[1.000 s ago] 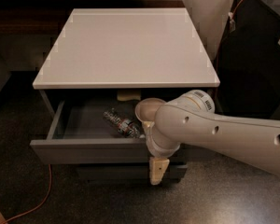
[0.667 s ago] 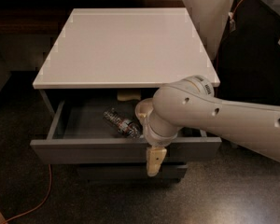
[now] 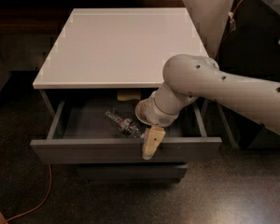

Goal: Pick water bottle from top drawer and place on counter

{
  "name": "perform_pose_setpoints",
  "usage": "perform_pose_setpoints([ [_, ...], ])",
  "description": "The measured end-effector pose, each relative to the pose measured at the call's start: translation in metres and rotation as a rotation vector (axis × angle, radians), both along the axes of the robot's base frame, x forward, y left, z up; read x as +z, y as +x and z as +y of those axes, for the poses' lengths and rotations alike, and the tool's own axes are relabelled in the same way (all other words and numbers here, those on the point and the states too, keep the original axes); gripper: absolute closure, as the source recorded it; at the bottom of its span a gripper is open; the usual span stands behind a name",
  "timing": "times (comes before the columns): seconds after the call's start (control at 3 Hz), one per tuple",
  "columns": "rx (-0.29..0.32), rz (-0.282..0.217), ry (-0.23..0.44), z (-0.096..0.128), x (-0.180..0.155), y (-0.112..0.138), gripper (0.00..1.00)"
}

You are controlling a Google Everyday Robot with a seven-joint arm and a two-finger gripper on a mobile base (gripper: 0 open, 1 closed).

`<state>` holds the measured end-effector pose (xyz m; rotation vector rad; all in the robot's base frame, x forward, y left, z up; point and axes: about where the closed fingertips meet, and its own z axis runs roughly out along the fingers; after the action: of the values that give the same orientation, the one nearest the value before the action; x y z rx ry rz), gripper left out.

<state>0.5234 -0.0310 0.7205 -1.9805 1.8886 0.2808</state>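
The top drawer (image 3: 84,150) is pulled open under the white counter (image 3: 121,45). The water bottle (image 3: 123,123) lies on its side in the drawer's dark interior, near the middle, slanting from back left to front right. My gripper (image 3: 151,143) hangs from the white arm (image 3: 214,85) that comes in from the right. It is at the drawer's front edge, just right of the bottle's near end. I cannot tell if it touches the bottle. The arm hides the right part of the drawer's inside.
A beige block (image 3: 129,95) sits at the back of the drawer, partly under the counter. A lower drawer front (image 3: 130,171) shows below. An orange cable (image 3: 37,204) lies on the dark floor at the left. Dark equipment (image 3: 261,36) stands at the right.
The arm has swung up and left over the drawer's right side. The gripper has risen from below the drawer front to its top edge, closer to the bottle. The bottle has not moved.
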Motion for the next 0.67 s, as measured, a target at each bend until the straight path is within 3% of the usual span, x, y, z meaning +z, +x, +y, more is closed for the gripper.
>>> perform_pose_setpoints([
  [0.33,-0.103,0.064,0.051,0.015,0.011,0.014,0.00],
  [0.67,-0.201,0.077,0.059,0.033,0.021,0.024,0.00],
])
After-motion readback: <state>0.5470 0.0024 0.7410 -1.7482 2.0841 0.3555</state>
